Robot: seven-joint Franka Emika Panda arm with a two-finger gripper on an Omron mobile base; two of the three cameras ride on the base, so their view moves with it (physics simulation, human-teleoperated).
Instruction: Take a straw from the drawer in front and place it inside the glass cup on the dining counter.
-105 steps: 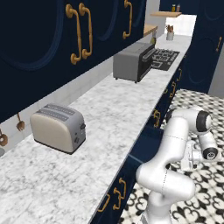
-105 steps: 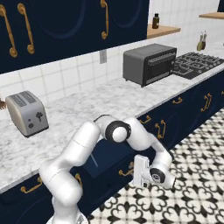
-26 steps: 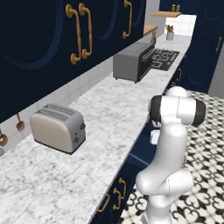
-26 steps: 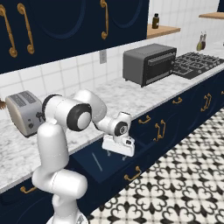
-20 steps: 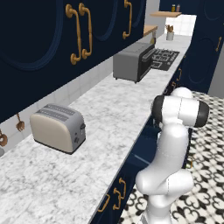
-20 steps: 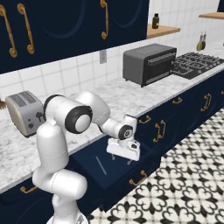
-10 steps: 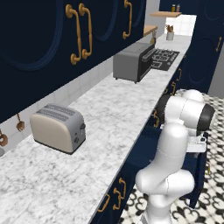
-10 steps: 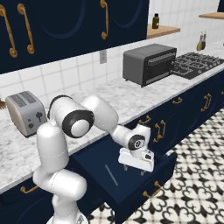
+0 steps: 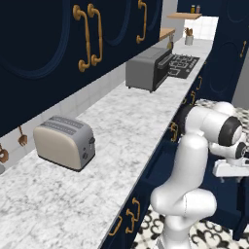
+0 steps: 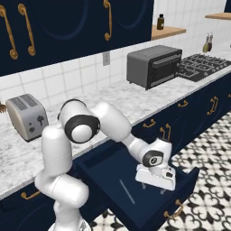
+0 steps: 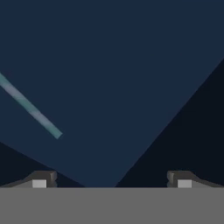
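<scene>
The navy-blue drawer point(image 10: 106, 173) stands pulled far out from under the marble worktop, its front panel point(image 10: 182, 200) toward the floor side. A thin pale straw point(image 10: 127, 191) lies on the drawer floor. My gripper point(image 10: 156, 182) hangs low over the drawer's right part, a little right of the straw, just behind the front panel. In the hand view the straw point(image 11: 31, 109) runs diagonally at the left, and the two fingertips point(image 11: 42, 179) stand wide apart with nothing between them: the gripper point(image 11: 109, 181) is open. The glass cup and the dining counter are out of view.
On the marble worktop point(image 9: 112, 131) stand a cream toaster point(image 9: 64, 141) and a grey toaster oven point(image 10: 155, 66), with a stove point(image 10: 198, 66) beyond. Navy cabinets with gold handles hang above. A patterned tile floor point(image 10: 212, 149) lies in front of the drawer.
The drawer has slid further out of the cabinet, and my hand has travelled outward with it. The jaws have stayed wide.
</scene>
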